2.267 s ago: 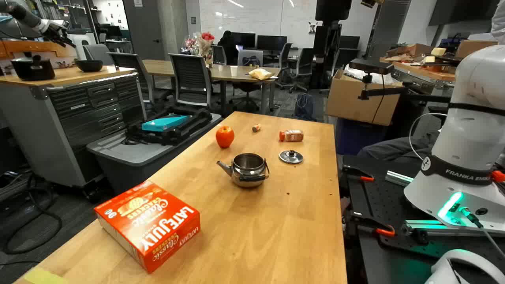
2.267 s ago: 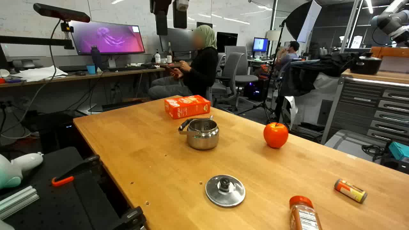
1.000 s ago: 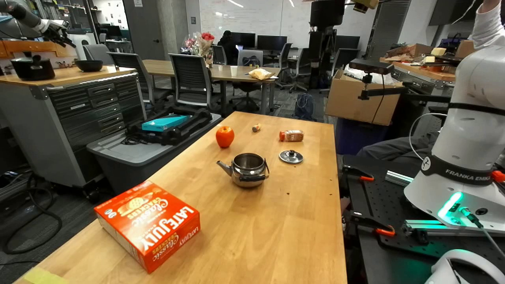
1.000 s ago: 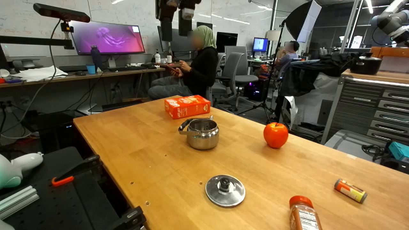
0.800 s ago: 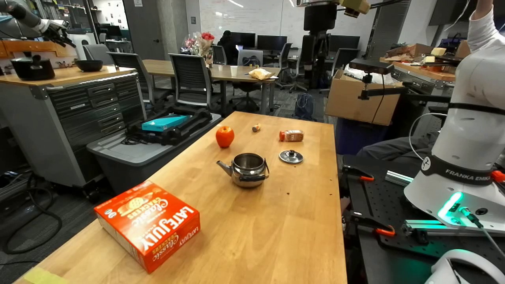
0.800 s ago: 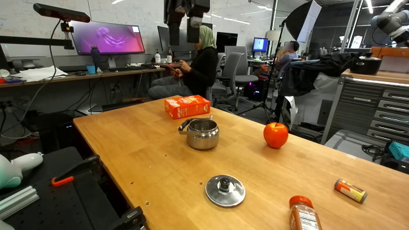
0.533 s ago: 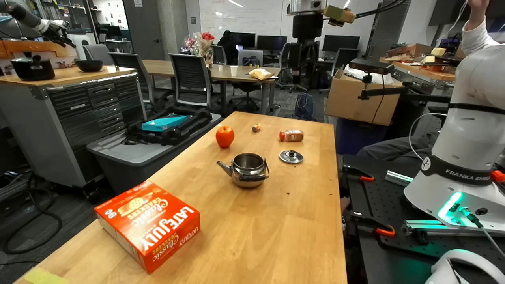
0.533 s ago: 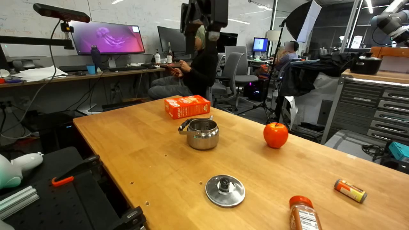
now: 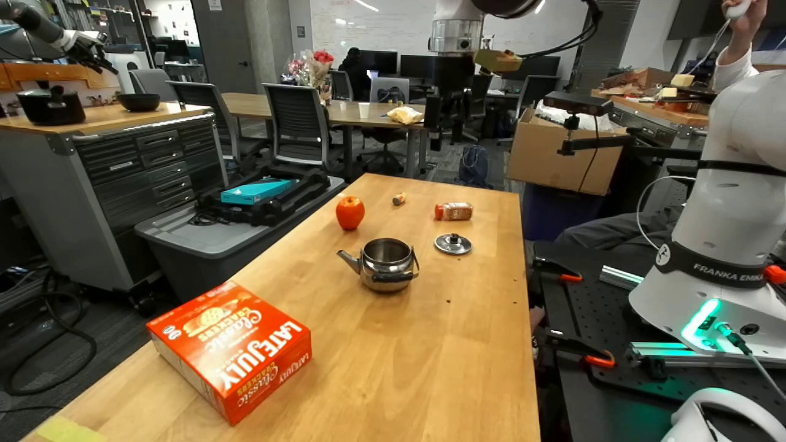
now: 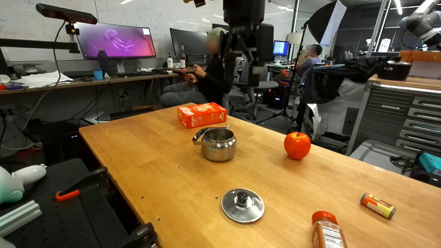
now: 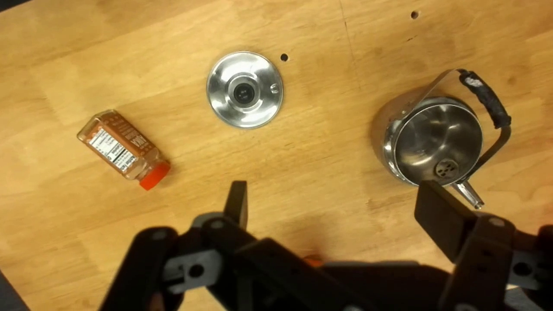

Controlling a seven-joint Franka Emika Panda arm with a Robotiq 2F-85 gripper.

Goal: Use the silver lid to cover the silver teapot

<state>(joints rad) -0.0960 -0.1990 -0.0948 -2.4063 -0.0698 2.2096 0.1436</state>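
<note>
Your gripper (image 11: pixel 332 192) is hovering empty, fingers spread wide; the silver teapot (image 9: pixel 388 269) is pointing its spout (image 9: pixel 350 261) away from the robot base (image 9: pixel 712 288), the silver lid (image 11: pixel 245 90) lying knob-up.

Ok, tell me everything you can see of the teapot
The teapot is squat, round and shiny silver, metal by the look of it. A thin spout juts from its side, with a perforated disc inside behind it; its black-gripped handle is tipped to one side. It stands upright and uncovered between the cracker box and the lid. Only the table touches it.
</note>
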